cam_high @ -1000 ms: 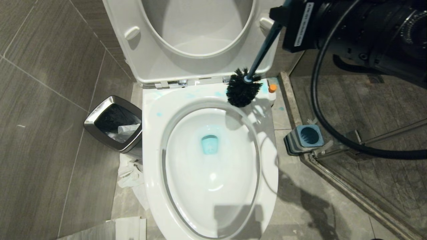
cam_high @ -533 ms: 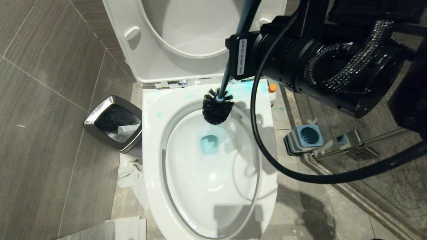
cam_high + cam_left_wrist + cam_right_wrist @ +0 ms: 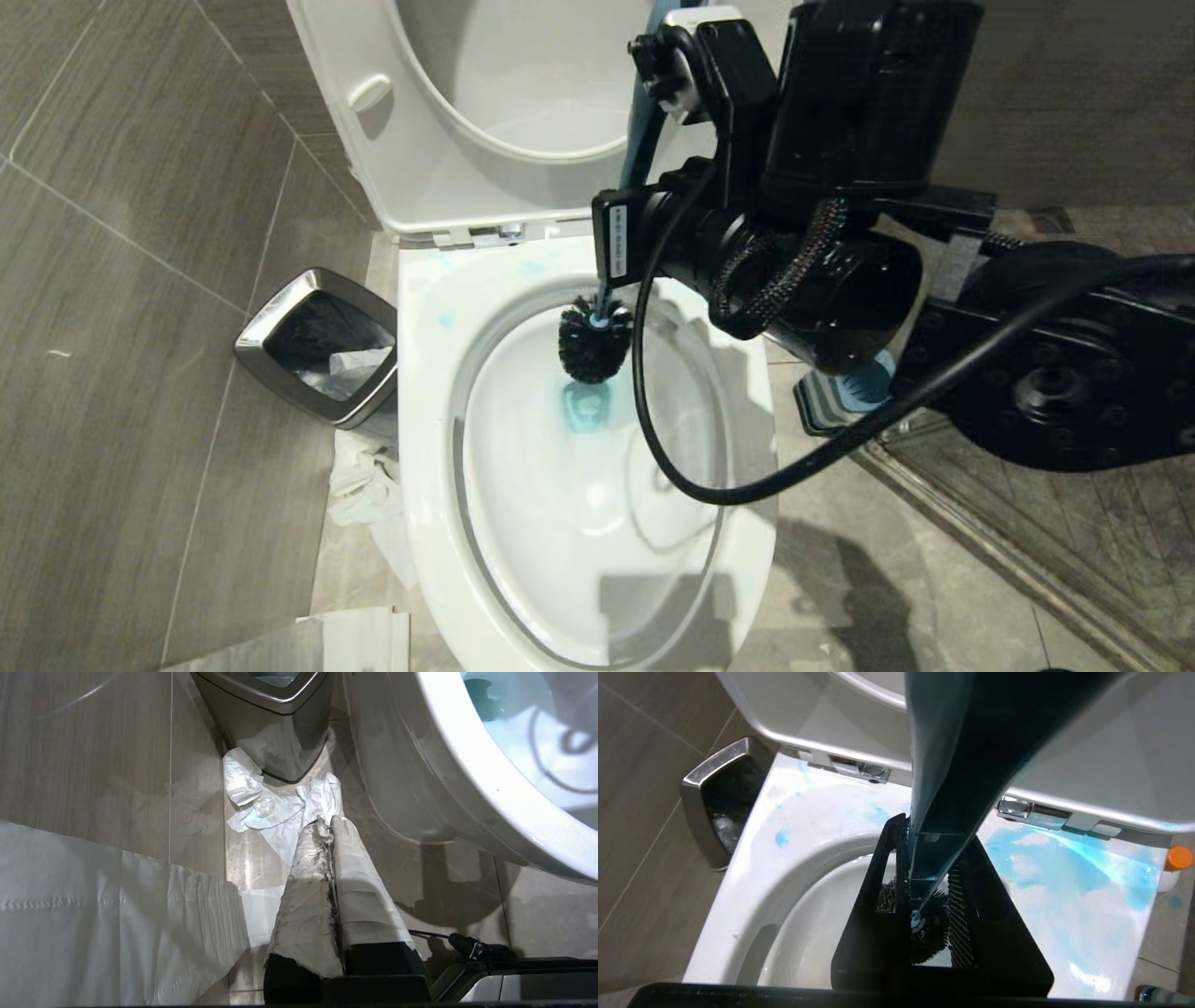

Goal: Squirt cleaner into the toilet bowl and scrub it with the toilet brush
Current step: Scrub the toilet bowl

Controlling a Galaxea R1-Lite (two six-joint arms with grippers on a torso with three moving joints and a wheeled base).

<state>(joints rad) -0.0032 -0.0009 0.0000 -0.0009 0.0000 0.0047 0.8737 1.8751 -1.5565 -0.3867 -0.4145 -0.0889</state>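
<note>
Over the centre of the head view, the right gripper (image 3: 924, 891) clenches the dark-blue handle of the toilet brush (image 3: 595, 342), its black bristle head hanging inside the upper part of the toilet bowl (image 3: 425, 392), just above the turquoise pool of cleaner (image 3: 586, 407) at the drain. Whether the bristles touch the porcelain cannot be told. The squirting step appears done: in the right wrist view, blue cleaner is smeared in pale patches across the flat rim near the seat hinges (image 3: 866, 769), heaviest toward the right of that frame beside a small bottle with an orange cap (image 3: 1178, 858), and a blue puddle sits at the bottom of the bowl. Scrubbing looks barely begun; the inner walls show glossy white with no foam or blue streaks, so the sweep around the bowl seems left to do, as does returning the brush to its blue-grey stand (image 3: 845, 397), partly hidden behind the right arm at the right of the head view. The left gripper (image 3: 329, 823), its white-wrapped fingers pressed together and empty, hangs parked low beside the bowl's outer wall, above crumpled tissue (image 3: 261, 802) on the floor. At middle left of the head view, a chrome-rimmed waste bin (image 3: 317, 345) stands beside the bowl.
</note>
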